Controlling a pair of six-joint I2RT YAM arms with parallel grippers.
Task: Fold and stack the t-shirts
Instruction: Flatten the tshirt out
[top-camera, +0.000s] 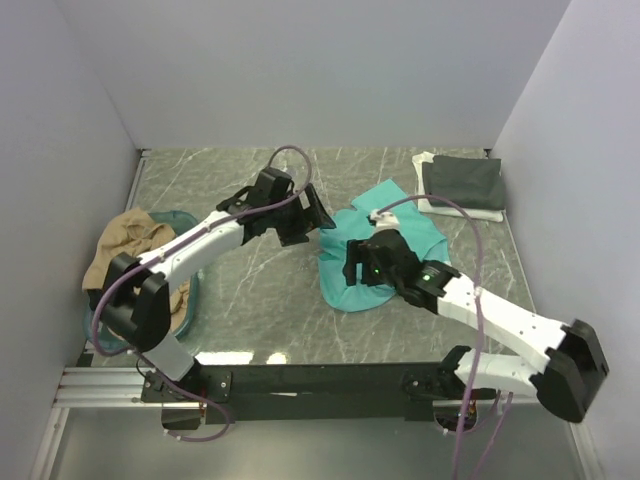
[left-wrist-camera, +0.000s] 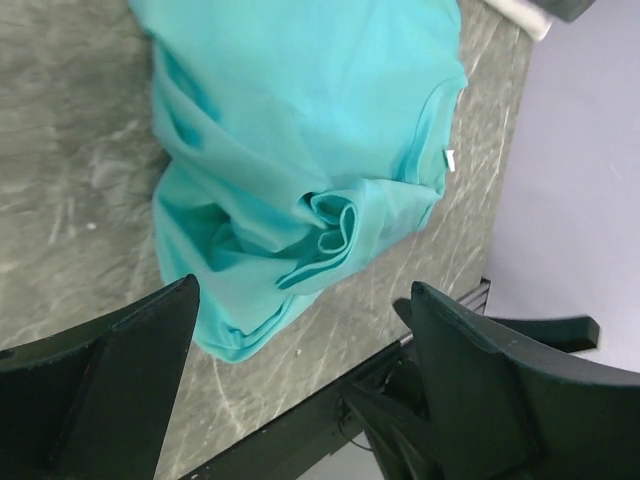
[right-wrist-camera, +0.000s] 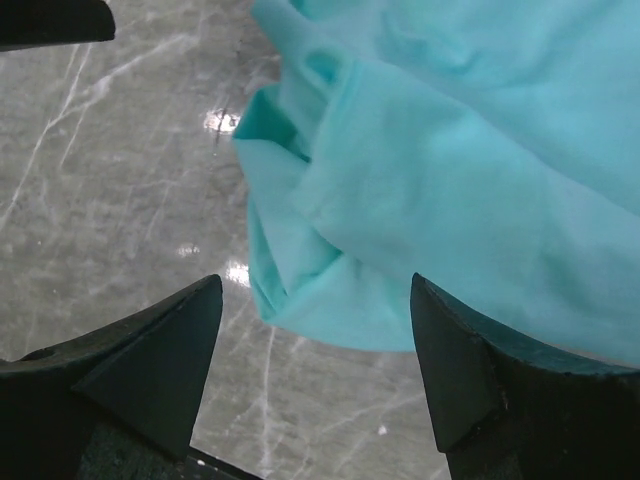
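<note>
Top view, teal t-shirt (top-camera: 400, 235): lies crumpled on the table (top-camera: 250, 290), right of centre.
Top view, left gripper (top-camera: 318, 212): at the shirt's far-left edge, jaws spread.
Top view, right gripper (top-camera: 352, 268): over the shirt's near-left part.
Top view, dark grey t-shirt (top-camera: 462, 182): folded, on top of the white t-shirt (top-camera: 440, 208), far right corner.
Top view, tan t-shirt (top-camera: 125, 245): heaped in the basket (top-camera: 192, 292) at the left edge.
Left wrist view, jaws: wide apart, nothing between them; the teal cloth lies below, bunched in folds.
Left wrist view, label (left-wrist-camera: 450, 160): small and white, at the neckline.
Right wrist view, jaws: wide apart, clamping nothing; a folded edge of the teal cloth lies beneath, with bare table beside it.
</note>
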